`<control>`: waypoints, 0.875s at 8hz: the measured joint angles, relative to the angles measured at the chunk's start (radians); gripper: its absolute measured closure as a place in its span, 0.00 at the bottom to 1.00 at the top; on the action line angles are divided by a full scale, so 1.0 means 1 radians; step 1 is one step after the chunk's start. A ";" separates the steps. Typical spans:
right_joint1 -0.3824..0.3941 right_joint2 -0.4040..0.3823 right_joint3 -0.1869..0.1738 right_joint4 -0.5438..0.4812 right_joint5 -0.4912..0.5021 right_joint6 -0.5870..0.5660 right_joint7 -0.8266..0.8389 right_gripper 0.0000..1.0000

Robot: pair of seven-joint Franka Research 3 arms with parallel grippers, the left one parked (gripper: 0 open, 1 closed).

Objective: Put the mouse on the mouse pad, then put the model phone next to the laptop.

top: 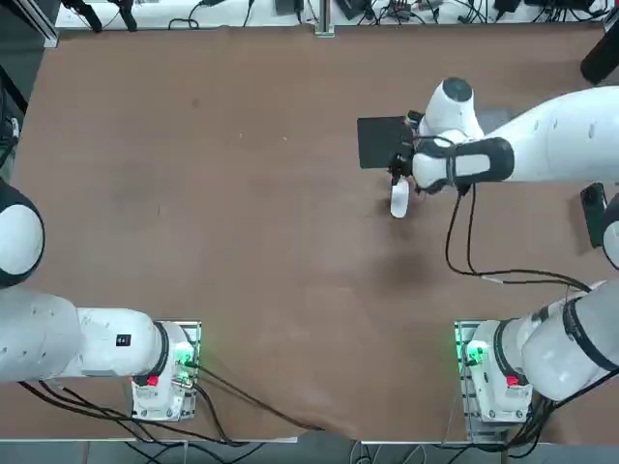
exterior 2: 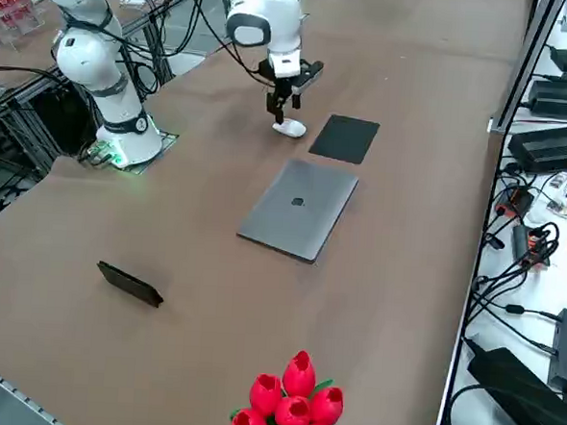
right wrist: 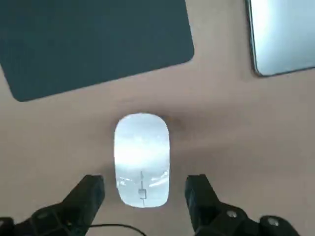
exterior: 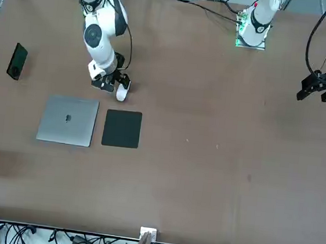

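Overhead, the right gripper point(top: 399, 174) hangs over the mouse point(top: 398, 200), which lies on the bare table point(top: 242, 242) just short of the mouse pad point(top: 380, 141); the arm hides most of the laptop from this angle.

From across the table, the mouse point(exterior: 121, 94) sits near the pad's point(exterior: 121, 128) far edge, the laptop point(exterior: 68, 120) lies closed just beside the pad, and the model phone point(exterior: 17, 60) rests well apart, toward the table's edge; it looks set to wait its turn.

From the right side, the gripper point(exterior 2: 283, 99) points down above the mouse point(exterior 2: 290, 128), apparently lined up for a grasp; red tulips point(exterior 2: 291, 398) stand in the foreground.

At the wrist, the fingers point(right wrist: 91, 191) stand wide apart on either side of the mouse point(right wrist: 141, 160) and clear of it, so nothing is gripped yet; the pad point(right wrist: 93, 44) and a corner of the laptop point(right wrist: 283, 34) lie beyond.
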 joint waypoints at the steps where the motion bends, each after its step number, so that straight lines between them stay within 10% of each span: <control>1: 0.000 0.009 -0.003 -0.004 0.000 0.004 0.000 0.00; 7: 0.036 0.110 -0.005 -0.004 0.002 0.162 0.068 0.00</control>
